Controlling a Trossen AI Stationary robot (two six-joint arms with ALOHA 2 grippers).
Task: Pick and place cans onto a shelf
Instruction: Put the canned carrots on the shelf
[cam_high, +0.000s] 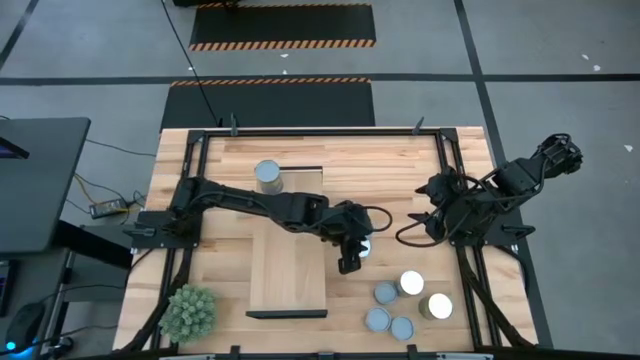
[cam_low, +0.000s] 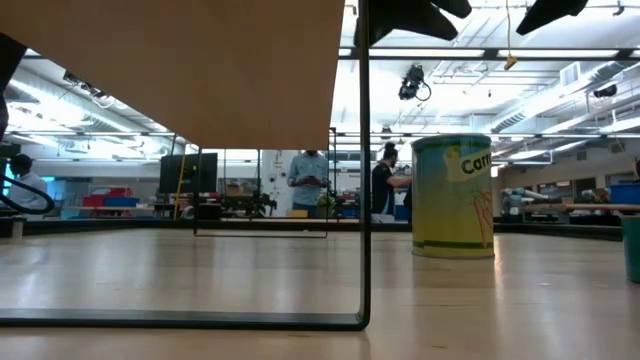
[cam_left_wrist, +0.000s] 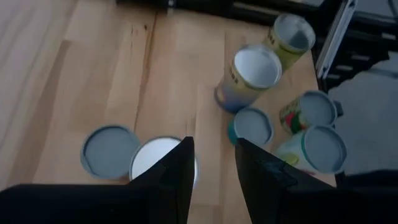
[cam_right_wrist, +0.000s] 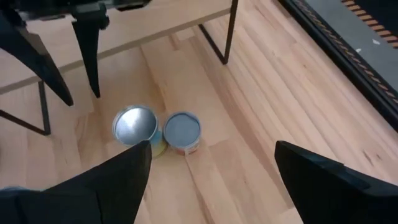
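A pale wooden counter (cam_high: 420, 160) sits on a grey floor marked with hazard-striped mats, and a workshop shows beyond it in the low view. Landmark: the shelf (cam_high: 288, 270), a light board running down the counter's middle.

At the near edge, left of the shelf, stands a spiky plant (cam_high: 189, 311). Right of the shelf's near end, five cans (cam_high: 411, 284) cluster together, two bright white on top, three blue-grey.

Just off the shelf's right edge, the left hand (cam_high: 349, 258) hangs over two more cans (cam_left_wrist: 109, 148) standing side by side; its fingers (cam_left_wrist: 177, 174) are parted and grip nothing, one above the white-topped can.

Farther right, near the counter's right rail, the right hand (cam_high: 436, 222) waits, its fingers (cam_right_wrist: 130, 165) spread wide and empty.

On the shelf's far left corner stands a single can (cam_high: 267, 175).
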